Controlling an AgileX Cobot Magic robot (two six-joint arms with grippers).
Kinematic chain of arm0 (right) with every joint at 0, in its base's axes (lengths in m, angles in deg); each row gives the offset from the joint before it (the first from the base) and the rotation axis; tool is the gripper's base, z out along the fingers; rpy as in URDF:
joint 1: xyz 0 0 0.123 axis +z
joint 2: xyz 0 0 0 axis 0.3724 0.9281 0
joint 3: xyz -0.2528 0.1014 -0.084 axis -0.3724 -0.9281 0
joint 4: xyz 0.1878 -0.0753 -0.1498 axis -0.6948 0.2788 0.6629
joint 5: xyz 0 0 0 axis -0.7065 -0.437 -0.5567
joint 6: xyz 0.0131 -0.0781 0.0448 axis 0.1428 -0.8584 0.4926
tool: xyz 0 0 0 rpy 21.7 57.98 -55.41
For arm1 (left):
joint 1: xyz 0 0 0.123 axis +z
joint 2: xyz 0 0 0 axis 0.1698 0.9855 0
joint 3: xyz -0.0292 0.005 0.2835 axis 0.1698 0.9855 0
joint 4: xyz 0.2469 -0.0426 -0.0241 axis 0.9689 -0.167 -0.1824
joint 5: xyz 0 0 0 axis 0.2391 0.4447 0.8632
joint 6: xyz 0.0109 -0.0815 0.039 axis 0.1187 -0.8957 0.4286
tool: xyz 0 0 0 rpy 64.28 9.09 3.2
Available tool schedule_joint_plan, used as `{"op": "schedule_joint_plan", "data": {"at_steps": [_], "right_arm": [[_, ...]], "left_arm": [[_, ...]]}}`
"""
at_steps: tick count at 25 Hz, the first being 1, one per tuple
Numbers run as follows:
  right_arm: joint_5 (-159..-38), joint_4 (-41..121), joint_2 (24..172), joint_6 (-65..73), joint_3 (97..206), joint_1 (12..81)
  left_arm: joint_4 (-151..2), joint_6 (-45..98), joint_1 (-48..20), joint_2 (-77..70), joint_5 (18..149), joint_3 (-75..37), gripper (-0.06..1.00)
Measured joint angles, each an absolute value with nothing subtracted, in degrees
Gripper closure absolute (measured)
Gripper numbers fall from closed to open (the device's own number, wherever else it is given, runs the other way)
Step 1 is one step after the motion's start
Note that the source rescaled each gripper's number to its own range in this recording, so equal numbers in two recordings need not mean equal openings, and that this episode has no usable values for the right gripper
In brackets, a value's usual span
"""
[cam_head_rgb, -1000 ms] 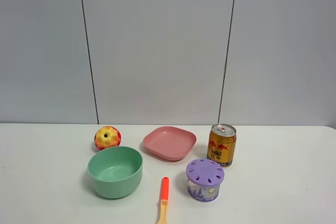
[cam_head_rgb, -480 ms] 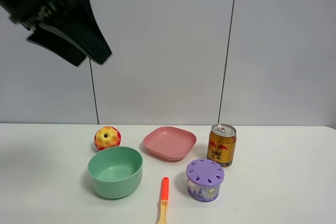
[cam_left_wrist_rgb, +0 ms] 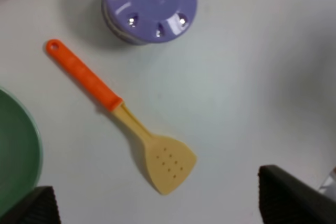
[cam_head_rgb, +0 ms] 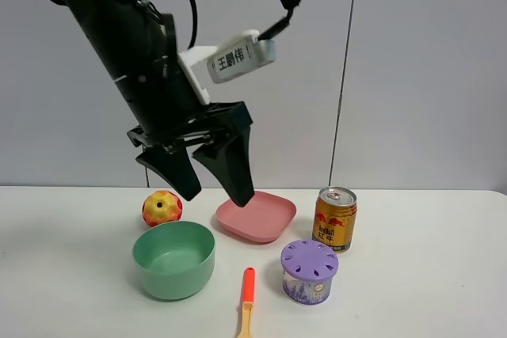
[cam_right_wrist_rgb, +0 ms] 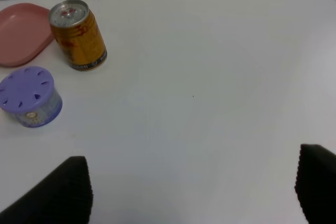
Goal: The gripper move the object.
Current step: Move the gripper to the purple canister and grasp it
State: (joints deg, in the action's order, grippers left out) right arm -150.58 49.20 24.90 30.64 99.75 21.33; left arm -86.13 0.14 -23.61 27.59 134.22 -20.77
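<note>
The object, a squat round container with a lavender slotted lid and a floral body, stands on the white table right of centre. It also shows in the left wrist view and the right wrist view. My left gripper is a black claw on a thick black arm with a white tag. It hangs open and empty above the table, up and to the left of the container. In its wrist view the left gripper has its fingers wide apart. My right gripper is open, empty and away from the container.
A gold drink can stands just behind the container. A pink plate lies under the left gripper's tips. A green bowl, a red-yellow apple and an orange-handled spatula lie to the left of the container.
The left arm has swung in from the upper left and come down over the pink plate and green bowl. The things on the table have not moved.
</note>
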Motion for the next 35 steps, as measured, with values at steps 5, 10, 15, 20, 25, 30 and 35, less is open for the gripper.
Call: {"op": "schedule_joint_plan", "data": {"at_steps": [5, 10, 15, 20, 25, 30, 35], "right_arm": [[-150.6, 49.2, 24.9, 30.6, 99.7, 21.3], [-150.6, 49.2, 24.9, 30.6, 99.7, 21.3], [-150.6, 49.2, 24.9, 30.6, 99.7, 21.3], [-150.6, 49.2, 24.9, 30.6, 99.7, 21.3], [-150.5, 49.2, 24.9, 30.6, 99.7, 21.3], [-150.5, 49.2, 24.9, 30.6, 99.7, 21.3], [-150.5, 49.2, 24.9, 30.6, 99.7, 21.3]], "left_arm": [[-84.8, -10.9, -25.9, 33.0, 135.4, -24.2, 0.75], [-79.4, -19.0, -28.2, 34.5, 133.7, -24.4, 0.75], [-69.8, -22.7, -31.4, 34.7, 130.9, -26.3, 0.75], [-64.9, -17.5, -34.8, 38.3, 135.7, -36.2, 0.75], [-64.5, -6.6, -36.3, 46.2, 145.2, -49.3, 0.68], [-66.1, 6.3, -38.0, 51.3, 148.1, -55.3, 0.33], [-68.1, 11.4, -38.2, 53.6, 145.6, -55.7, -0.01]]}}
